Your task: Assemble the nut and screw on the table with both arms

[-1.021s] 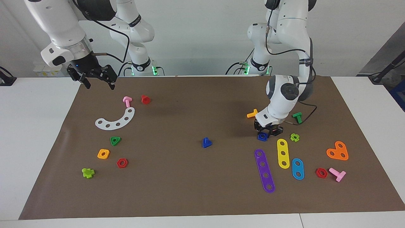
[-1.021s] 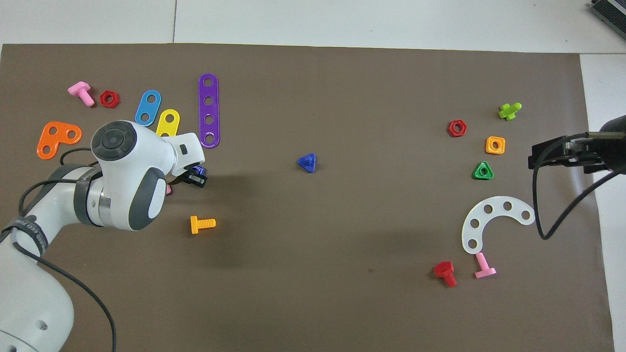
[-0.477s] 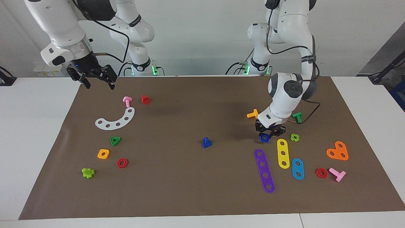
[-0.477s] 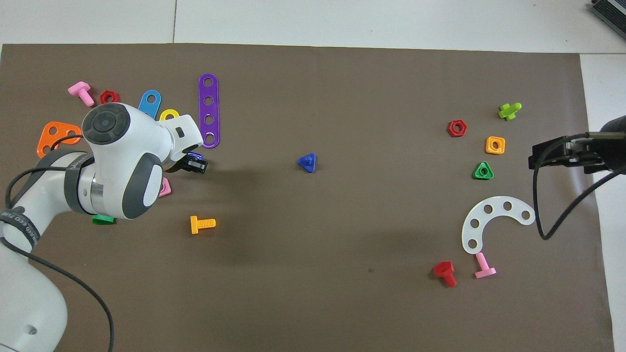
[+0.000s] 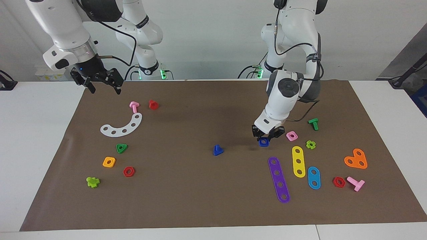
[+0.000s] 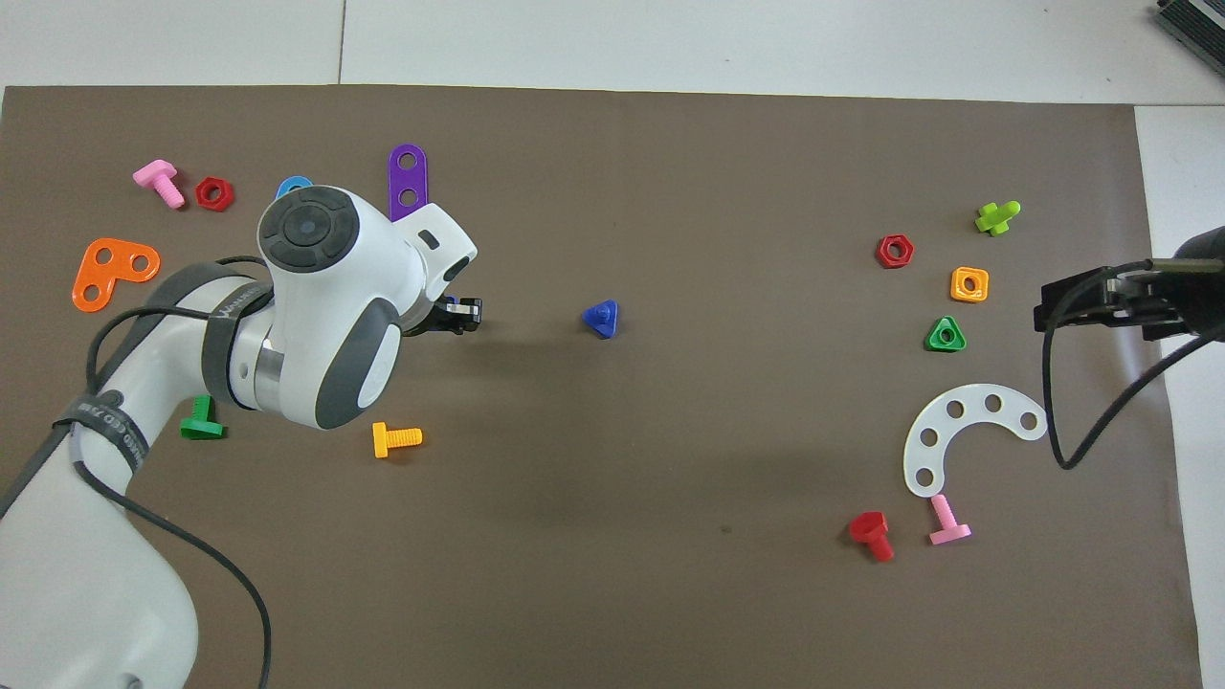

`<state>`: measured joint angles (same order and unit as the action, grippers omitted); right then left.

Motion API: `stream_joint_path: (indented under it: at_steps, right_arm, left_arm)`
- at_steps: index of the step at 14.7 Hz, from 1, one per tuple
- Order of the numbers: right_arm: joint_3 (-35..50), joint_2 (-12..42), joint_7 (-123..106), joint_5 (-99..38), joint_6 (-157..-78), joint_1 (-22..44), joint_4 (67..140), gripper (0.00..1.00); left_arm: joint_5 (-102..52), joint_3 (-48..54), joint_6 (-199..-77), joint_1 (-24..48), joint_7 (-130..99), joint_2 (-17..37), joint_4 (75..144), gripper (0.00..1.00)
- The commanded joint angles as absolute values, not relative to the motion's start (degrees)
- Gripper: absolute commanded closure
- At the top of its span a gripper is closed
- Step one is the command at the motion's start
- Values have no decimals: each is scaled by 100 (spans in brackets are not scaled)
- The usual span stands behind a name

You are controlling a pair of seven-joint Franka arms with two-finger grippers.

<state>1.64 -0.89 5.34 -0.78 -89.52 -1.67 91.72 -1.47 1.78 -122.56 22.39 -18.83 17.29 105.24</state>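
Note:
The blue square nut (image 5: 264, 141) hangs just above the brown mat of the table (image 5: 186, 200), with my left gripper (image 5: 266, 137) shut on it. In the overhead view the left gripper (image 6: 457, 316) and its wrist cover nearly all of the nut. The blue screw (image 5: 218, 150) stands on its triangular head in the middle of the mat, shaft up, also seen as the screw (image 6: 601, 318) a short way from the held nut toward the right arm's end. My right gripper (image 5: 100, 85) waits open in the air over the mat's edge at its own end, holding nothing.
A pink square nut (image 5: 292, 135), green screw (image 5: 313, 123), purple strip (image 5: 279, 179) and yellow strip (image 5: 298, 161) lie around the left gripper. An orange screw (image 6: 396, 438) lies nearer the robots. A white arc (image 5: 121, 126), green triangular nut (image 5: 121, 148) and orange nut (image 5: 109, 162) lie at the right arm's end.
My left gripper has lifted the blue nut slightly and carried it toward the blue screw, uncovering the pink nut. The right arm has not moved.

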Motion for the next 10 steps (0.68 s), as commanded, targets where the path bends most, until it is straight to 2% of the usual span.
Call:
stream_joint_path:
  at_steps: [1, 10]
  right_arm:
    - [185, -246, 510, -167, -9061, -229, 9369, 0]
    - [167, -237, 457, -167, -9097, -255, 9369, 0]
  left_arm:
    - [-412, 88, -11805, 2591, -2616, 2030, 9784, 71]
    - [-809, 62, -11575, 3243, -3673, 3022, 8360, 72]
